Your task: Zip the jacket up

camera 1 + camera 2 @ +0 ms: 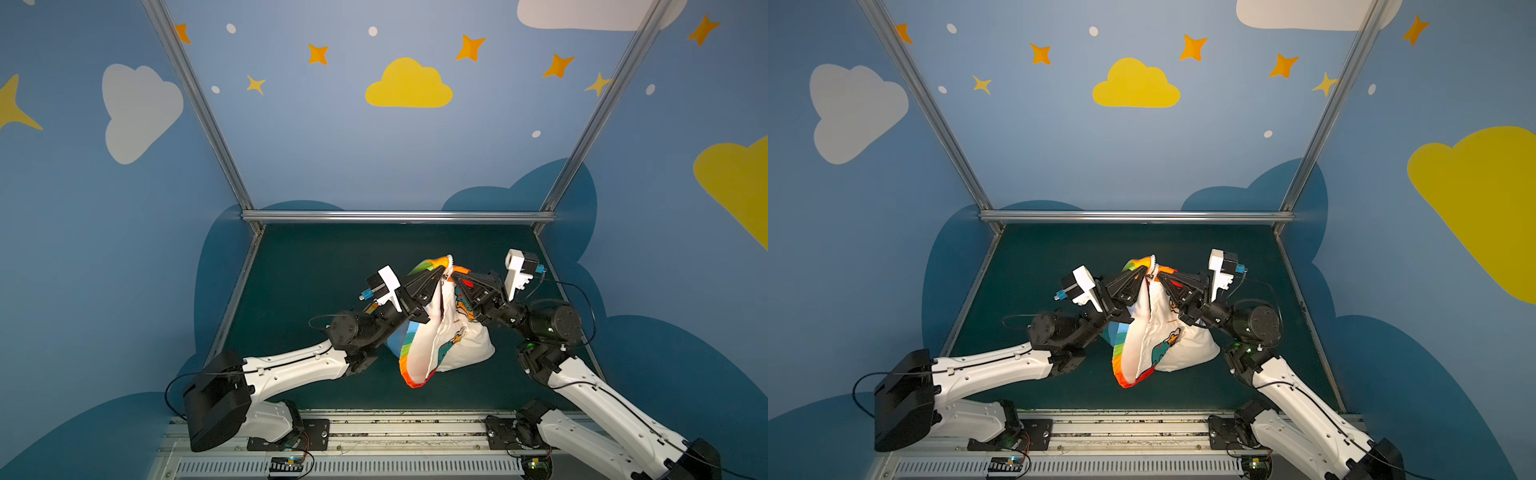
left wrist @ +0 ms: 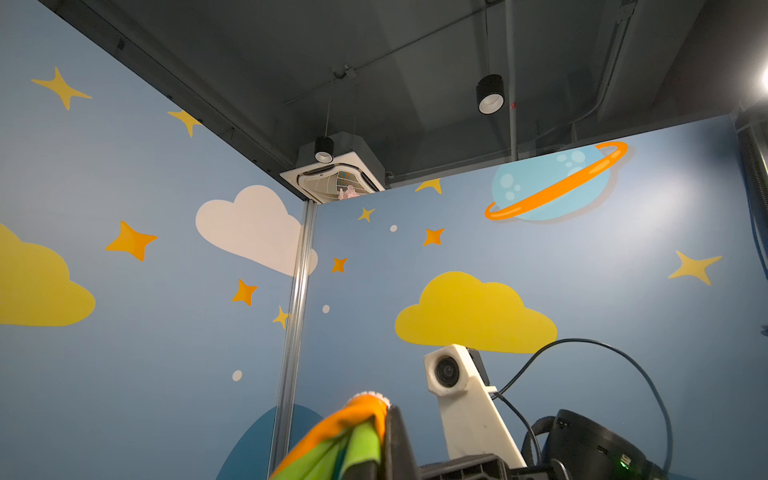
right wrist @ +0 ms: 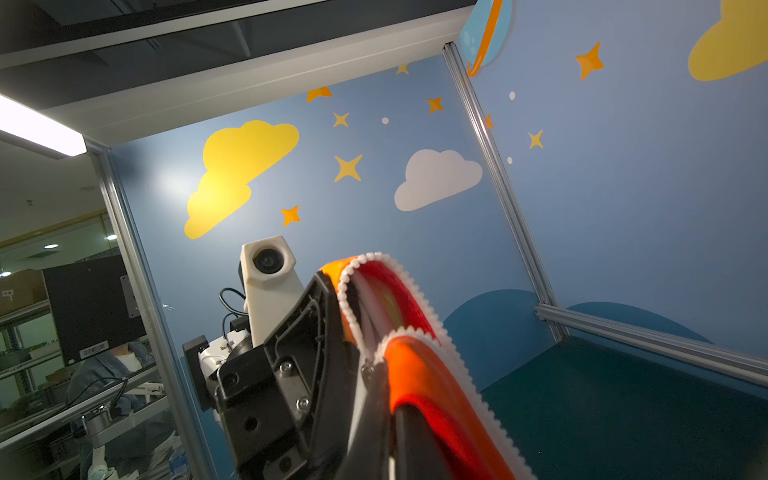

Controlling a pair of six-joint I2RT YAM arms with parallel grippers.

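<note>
Jacket [image 1: 457, 349] raised lengthwise, lower end on table [image 1: 311, 257]

You have nothing legible here. A white barcode sticker [image 3: 94, 349] sits on the back of the black monitor [image 3: 89, 303] in the right wrist view, its characters too small to read. The jacket [image 1: 457, 345] shows you cartoon prints, no readable letters.

A green mat [image 1: 332, 270] lies between blue cloud-painted walls [image 1: 332, 145].
</note>
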